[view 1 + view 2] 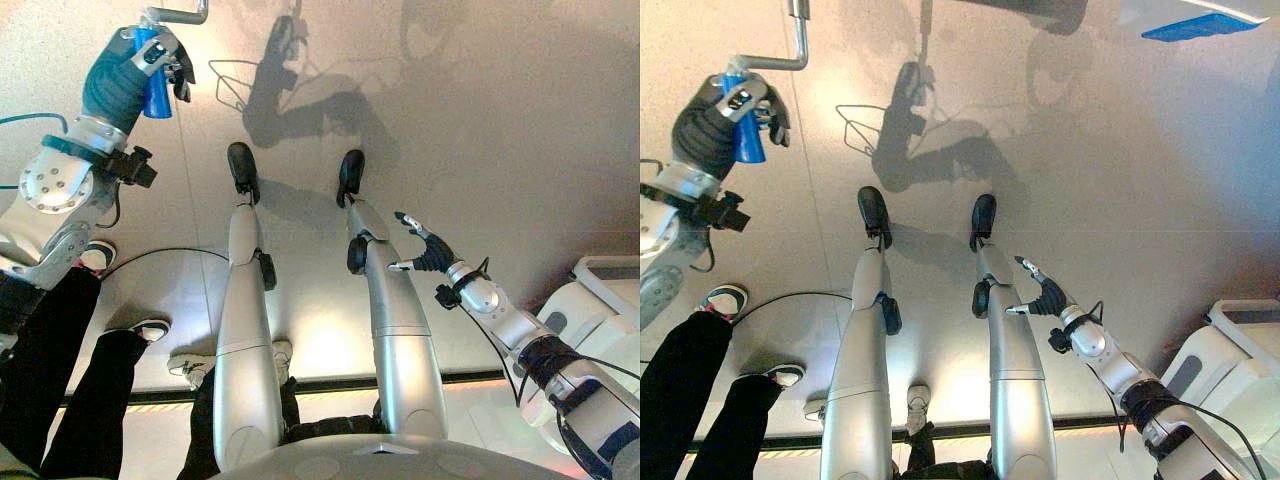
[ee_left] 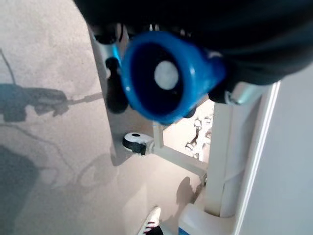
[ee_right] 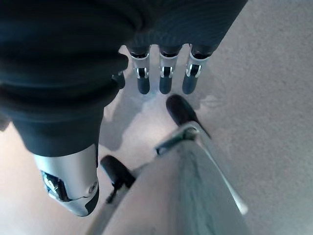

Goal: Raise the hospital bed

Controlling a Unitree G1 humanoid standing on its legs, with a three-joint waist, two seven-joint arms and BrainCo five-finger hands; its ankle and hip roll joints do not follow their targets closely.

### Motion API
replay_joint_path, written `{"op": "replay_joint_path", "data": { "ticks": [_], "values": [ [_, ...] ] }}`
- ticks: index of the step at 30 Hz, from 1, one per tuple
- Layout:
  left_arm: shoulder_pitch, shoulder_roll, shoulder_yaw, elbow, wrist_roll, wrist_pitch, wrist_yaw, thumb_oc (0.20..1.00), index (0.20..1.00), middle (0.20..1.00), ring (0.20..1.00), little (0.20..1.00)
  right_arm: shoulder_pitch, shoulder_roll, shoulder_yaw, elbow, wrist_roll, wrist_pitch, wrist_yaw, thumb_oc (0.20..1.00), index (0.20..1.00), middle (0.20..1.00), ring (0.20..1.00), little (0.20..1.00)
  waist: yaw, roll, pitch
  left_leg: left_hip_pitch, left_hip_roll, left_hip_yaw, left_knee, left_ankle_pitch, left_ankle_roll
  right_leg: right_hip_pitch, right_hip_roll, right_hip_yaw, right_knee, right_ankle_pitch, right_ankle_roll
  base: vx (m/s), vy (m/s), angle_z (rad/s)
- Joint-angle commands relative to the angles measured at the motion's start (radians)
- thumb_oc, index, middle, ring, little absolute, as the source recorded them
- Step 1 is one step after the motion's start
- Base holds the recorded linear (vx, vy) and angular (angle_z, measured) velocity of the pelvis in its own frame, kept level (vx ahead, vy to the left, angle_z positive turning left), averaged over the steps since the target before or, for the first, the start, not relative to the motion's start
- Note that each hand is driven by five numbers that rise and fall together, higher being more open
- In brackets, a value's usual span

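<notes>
Standing at the far right, the white hospital bed [image 1: 600, 300] shows a rounded corner and rail. Further out at the left, the left hand [image 1: 150, 55] curls tightly round the blue grip [image 1: 155, 95] of a bent metal crank [image 1: 790, 55]. Low at right, the right hand [image 1: 425, 248] hangs with fingers [image 3: 164, 81] spread, holding nothing.

The floor [image 1: 480, 120] is pale grey and speckled. A person's shoes [image 1: 150, 328] stand on it at the left, and the bed frame's caster [image 2: 134, 142] rests on it.
</notes>
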Motion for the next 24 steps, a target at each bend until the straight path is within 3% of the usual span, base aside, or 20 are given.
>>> {"op": "replay_joint_path", "data": {
  "ticks": [1, 11, 24],
  "values": [
    [0.166, -0.029, 0.063, -0.149, 0.025, -0.085, -0.026, 0.200, 0.200, 0.200, 0.200, 0.200, 0.107, -0.052, -0.008, -0.004, -0.025, -0.026, 0.001, 1.000, 1.000, 1.000, 1.000, 1.000, 0.013, 0.036, -0.012, 0.087, -0.058, 0.024, 0.128, -0.214, 0.039, 0.089, 0.029, -0.001, -0.154, 0.126, 0.126, 0.01, 0.023, -0.03],
    [0.160, -0.075, 0.068, -0.041, 0.037, -0.072, -0.012, 0.200, 0.200, 0.200, 0.200, 0.200, 0.104, -0.059, -0.013, -0.016, -0.026, -0.025, 0.005, 1.000, 1.000, 1.000, 1.000, 1.000, 0.012, 0.027, -0.012, 0.085, -0.059, 0.022, 0.130, -0.215, 0.041, 0.090, 0.023, -0.004, -0.158, 0.127, 0.127, 0.00, 0.003, 0.00],
    [-0.186, -0.122, -0.132, 0.310, 0.106, -0.022, 0.030, 0.200, 0.200, 0.200, 0.200, 0.200, 0.067, -0.052, 0.015, -0.002, -0.015, -0.018, 0.013, 1.000, 1.000, 1.000, 1.000, 1.000, -0.025, -0.013, -0.012, 0.051, -0.050, 0.022, 0.167, -0.228, 0.045, 0.071, 0.027, 0.001, -0.156, 0.133, 0.127, 0.00, 0.012, 0.02]
  ]
}}
